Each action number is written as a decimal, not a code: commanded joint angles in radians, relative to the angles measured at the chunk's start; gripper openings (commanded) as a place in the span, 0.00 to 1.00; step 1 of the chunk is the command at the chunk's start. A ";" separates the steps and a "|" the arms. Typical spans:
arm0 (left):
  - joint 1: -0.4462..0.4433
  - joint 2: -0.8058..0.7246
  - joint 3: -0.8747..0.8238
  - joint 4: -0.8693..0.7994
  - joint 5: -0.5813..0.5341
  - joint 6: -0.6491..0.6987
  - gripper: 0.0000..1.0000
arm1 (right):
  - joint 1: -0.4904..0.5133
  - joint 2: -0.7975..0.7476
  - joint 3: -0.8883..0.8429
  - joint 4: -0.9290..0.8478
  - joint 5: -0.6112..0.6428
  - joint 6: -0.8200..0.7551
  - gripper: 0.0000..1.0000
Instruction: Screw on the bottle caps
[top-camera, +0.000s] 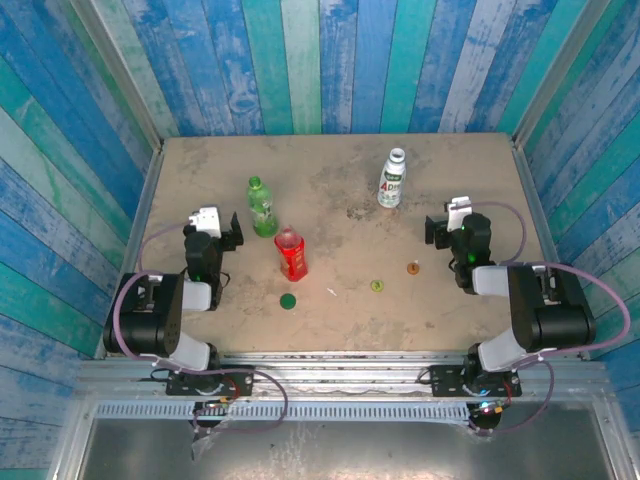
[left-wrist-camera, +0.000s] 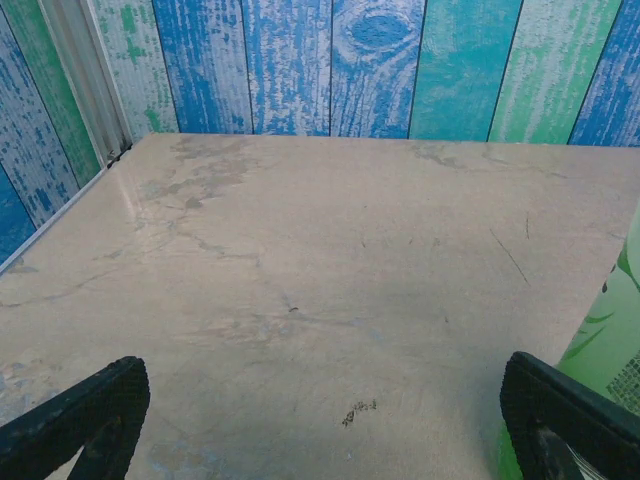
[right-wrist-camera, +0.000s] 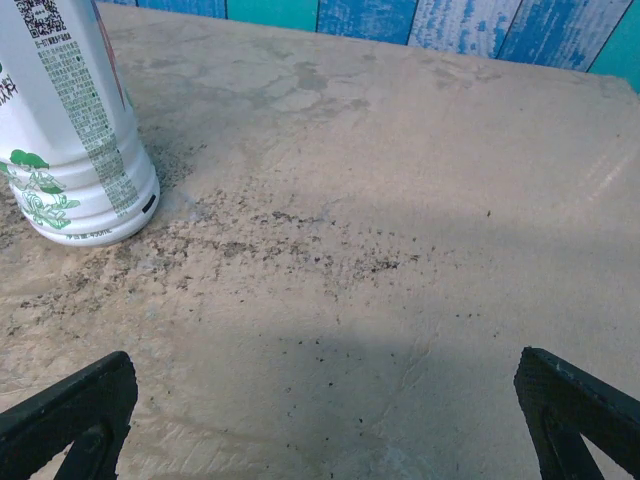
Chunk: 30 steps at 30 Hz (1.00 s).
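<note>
Blue-planked enclosure, sandy bench. Three bottles standing: green bottle, red bottle, white bottle. Loose nearer the arms: dark green cap, yellow-green cap, orange cap. Left jaws, right jaws: wide open, empty. Risk: light bottle tipping under a one-sided grasp; cap cross-threaded if tilted.

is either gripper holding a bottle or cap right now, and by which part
Nothing is held: the left gripper and right gripper both stand open, bare table between their jaws.

Green bottle and red bottle stand close together, left of centre; white bottle stands apart, right. Open table between; 3 flat caps in front.
</note>
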<state>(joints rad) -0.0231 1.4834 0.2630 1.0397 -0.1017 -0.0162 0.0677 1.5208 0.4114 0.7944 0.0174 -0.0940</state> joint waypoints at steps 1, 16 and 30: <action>0.006 0.018 0.015 0.021 0.008 -0.005 0.94 | -0.005 -0.004 0.006 0.020 -0.011 0.006 1.00; 0.006 0.019 0.016 0.020 0.007 -0.006 0.94 | -0.005 -0.004 0.007 0.020 -0.013 0.007 1.00; -0.009 -0.058 0.007 -0.027 0.022 0.020 0.94 | 0.004 -0.069 -0.016 0.011 -0.027 -0.016 1.00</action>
<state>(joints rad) -0.0250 1.4811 0.2630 1.0340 -0.0914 -0.0143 0.0689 1.5051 0.4091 0.7933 -0.0002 -0.0986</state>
